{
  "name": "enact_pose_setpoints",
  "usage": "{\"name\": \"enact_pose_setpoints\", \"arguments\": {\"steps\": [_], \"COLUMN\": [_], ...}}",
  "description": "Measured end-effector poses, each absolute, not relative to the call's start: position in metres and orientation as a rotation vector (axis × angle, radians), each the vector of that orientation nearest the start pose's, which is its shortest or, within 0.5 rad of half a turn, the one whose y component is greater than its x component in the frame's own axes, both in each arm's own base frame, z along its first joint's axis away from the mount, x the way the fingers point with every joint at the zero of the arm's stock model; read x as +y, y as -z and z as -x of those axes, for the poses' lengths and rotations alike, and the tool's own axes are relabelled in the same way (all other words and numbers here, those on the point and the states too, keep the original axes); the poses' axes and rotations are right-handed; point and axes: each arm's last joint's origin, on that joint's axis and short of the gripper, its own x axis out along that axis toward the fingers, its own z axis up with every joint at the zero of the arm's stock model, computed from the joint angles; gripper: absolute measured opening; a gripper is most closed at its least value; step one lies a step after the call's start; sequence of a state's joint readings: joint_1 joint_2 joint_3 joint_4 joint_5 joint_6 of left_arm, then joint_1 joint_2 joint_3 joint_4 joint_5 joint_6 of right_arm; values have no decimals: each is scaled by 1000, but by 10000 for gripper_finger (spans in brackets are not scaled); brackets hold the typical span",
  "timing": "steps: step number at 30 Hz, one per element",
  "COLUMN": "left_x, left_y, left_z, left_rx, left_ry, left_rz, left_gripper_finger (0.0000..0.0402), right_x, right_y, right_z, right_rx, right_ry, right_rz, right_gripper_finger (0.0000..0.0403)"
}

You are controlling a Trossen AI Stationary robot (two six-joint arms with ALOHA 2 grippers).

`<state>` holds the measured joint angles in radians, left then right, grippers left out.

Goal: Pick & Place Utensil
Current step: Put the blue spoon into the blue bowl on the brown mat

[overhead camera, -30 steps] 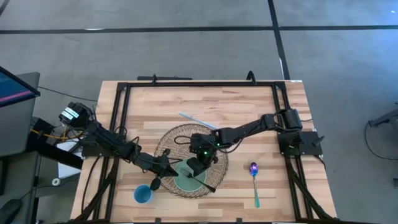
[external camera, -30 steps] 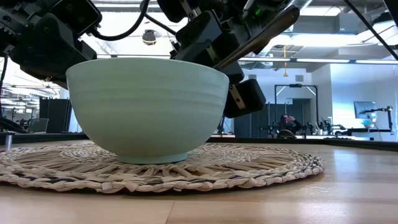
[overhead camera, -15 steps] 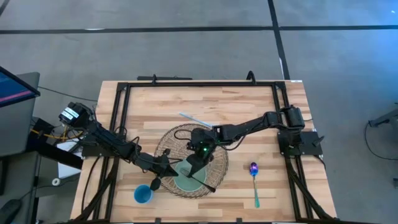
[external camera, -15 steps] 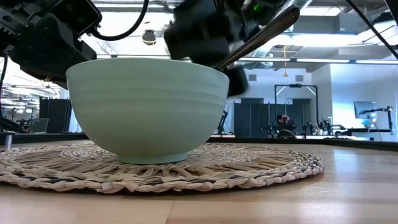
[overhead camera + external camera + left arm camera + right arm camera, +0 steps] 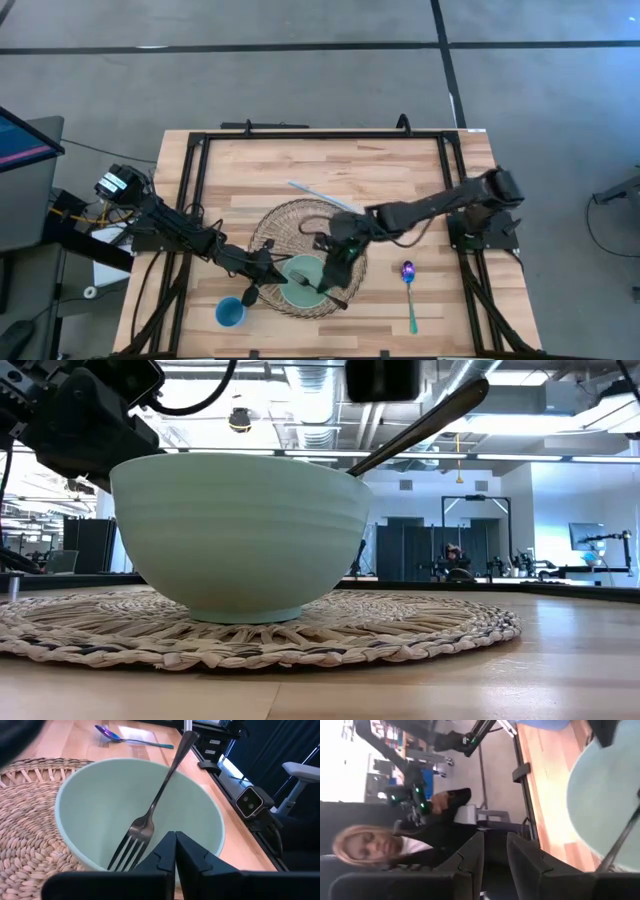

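On the woven placemat (image 5: 300, 262) near the front edge of the wooden table (image 5: 330, 175), a pale green bowl (image 5: 300, 282) is sitting with a metal fork (image 5: 152, 810) lying inside it. The fork's tines are resting on the bowl's floor and its handle is leaning over the rim, pointing up and away, as the low view confirms (image 5: 420, 425).

The right gripper (image 5: 335, 268) is hanging above the bowl's rim on the fork-handle side; in its wrist view the two fingers (image 5: 470, 855) are standing apart with nothing between them, so the fork is resting free of them. The left gripper (image 5: 262, 268) is waiting at the bowl's opposite side, its fingers (image 5: 175, 852) pressed together and empty, just at the rim.

Judgement: the placing step appears to be complete, with the utensil delivered into the bowl, and the retreat is now in hand. The next move is calling for the right arm to lift clear without catching the protruding handle, which could tip the fork out.

Also present and untouched: an iridescent purple spoon (image 5: 409, 290) lying on bare table well to the right, a blue cup (image 5: 230, 313) just off the mat's left edge, and a pale straw-like stick (image 5: 315, 192) behind the mat.
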<state>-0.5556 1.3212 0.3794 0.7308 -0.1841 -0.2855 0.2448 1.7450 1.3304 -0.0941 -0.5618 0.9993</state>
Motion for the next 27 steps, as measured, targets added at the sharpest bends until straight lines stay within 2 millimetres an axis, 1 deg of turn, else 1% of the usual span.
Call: {"name": "enact_pose_setpoints", "arguments": {"steps": [3,9,13,21,24,27], "left_x": [-123,-123,-123,-119,-116,-112], "left_y": [-178,-183,-188,-206,-216,-228], "left_z": [-208,-209,-210,-205,-201,-195], "left_rx": [237,187,134,40,-6,-70], "left_ry": [341,347,352,359,365,371], "left_rz": [209,228,249,286,303,279], "left_gripper_finger": [11,6,11,7,9,11], "right_x": [131,174,195,221,227,228], "right_y": [-279,-269,-260,-249,-238,-223], "right_z": [-361,-321,-298,-256,-237,-217], "right_rx": [907,1061,1125,1151,1171,1213], "right_ry": [-416,-220,-21,271,397,560], "right_rz": [-917,-751,-742,-673,-661,-696], "right_gripper_finger": [79,79,79,79,79,79]}}
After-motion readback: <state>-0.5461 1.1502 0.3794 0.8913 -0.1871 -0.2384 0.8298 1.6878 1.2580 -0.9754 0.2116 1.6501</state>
